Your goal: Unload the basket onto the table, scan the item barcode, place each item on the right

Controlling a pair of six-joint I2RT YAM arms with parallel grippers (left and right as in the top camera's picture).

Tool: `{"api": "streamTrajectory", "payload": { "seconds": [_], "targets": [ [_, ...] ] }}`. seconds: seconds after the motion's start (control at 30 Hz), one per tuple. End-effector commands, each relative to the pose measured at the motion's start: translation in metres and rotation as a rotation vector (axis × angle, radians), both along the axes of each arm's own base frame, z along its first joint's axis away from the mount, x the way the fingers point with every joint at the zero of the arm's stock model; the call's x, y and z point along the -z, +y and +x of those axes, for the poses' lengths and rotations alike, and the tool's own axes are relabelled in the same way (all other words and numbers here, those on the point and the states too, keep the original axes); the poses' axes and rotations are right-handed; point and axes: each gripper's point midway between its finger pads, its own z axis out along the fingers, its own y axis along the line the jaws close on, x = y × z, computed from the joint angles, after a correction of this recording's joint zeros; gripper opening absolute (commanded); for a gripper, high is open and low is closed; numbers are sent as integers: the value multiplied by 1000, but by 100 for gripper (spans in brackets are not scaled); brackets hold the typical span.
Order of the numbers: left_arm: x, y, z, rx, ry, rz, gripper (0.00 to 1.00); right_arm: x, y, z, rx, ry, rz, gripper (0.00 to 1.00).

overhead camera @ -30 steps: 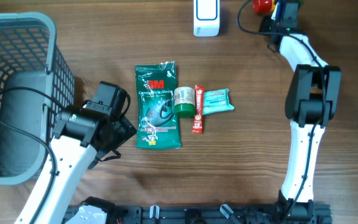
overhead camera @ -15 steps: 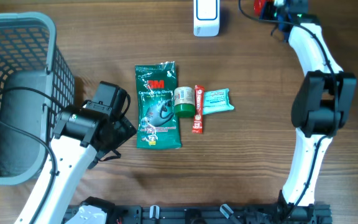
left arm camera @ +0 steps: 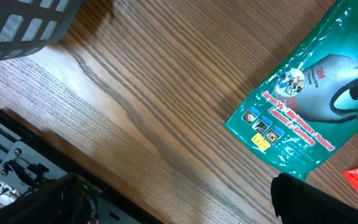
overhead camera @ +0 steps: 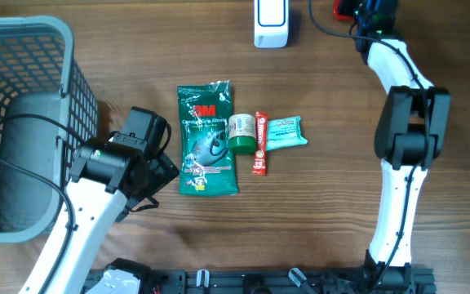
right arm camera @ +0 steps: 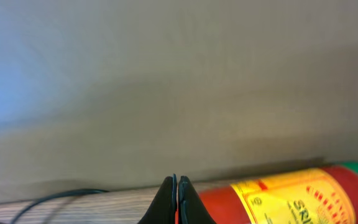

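Though outstretched, the right gripper (right arm camera: 177,186) sits closed.

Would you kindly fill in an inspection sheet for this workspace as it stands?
Surface: wooden table.
Job's things: green packet, small jar, red tube, teal packet side by side mid-table; white device at far edge.
Clutter: grey basket on left; red bottle at far edge.
End effectors: left end effector open beside green packet; right end effector shut beside red bottle.
Cables: black cable near white device.
Surroundings: plain wall beyond far edge.
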Motion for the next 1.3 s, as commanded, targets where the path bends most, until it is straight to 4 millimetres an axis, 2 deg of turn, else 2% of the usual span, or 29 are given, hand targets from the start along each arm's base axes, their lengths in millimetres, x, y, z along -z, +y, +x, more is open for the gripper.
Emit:
{"api": "streamTrajectory", "payload": {
  "seconds": [0.0, 0.17, 0.27, 0.57, 0.73, 0.8, 0.87, 0.97, 1.0, 1.07, 1.13, 1.17, 1.2, 1.23, 1.27],
  "targets": [
    [0, 0, 0, -12, -2, 1, 100, 6, -4, 18, 37, -33, 17, 4],
    [0, 0, 0, -12, -3, 0, 100, 10, -5, 31, 58, -62, 59, 4],
    [0, 0, 0, -12, -2, 1, 100, 19, -11, 34, 93, -50, 41, 4],
    [0, 0, 0, -12, -3, 1, 100, 77, -15, 19, 69, 127, -48, 5],
    [0, 0, 0, -12, -2, 1, 100, 122, -12, -8, 30, 327, -85, 4],
    [0, 0, 0, -12, -2, 0, 100, 134, -12, -27, 8, 440, -121, 4],
    [0, 0, 0, -12, -2, 1, 100, 137, -14, -52, -10, 566, -157, 4],
    [0, 0, 0, -12, -2, 0, 100, 122, -34, -96, 105, 751, -194, 4],
    [0, 0, 0, -12, -2, 1, 100, 110, -39, -116, 164, 820, -179, 4],
    [0, 0, 0, -12, -2, 1, 100, 81, -38, -142, 240, 888, -95, 5],
    [0, 0, 0, -12, -2, 1, 100, 50, -33, -146, 254, 860, -41, 4],
    [0, 0, 0, -12, -2, 1, 100, 33, -32, -143, 248, 825, -32, 7],
    [0, 0, 0, -12, -2, 0, 100, 14, -32, -140, 249, 784, -27, 33],
    [0, 0, 0, -12, -3, 1, 100, -4, -33, -137, 252, 739, -23, 52],
    [0, 0, 0, -12, -3, 1, 100, -24, -35, -133, 253, 687, -20, 85]
  ]
}}
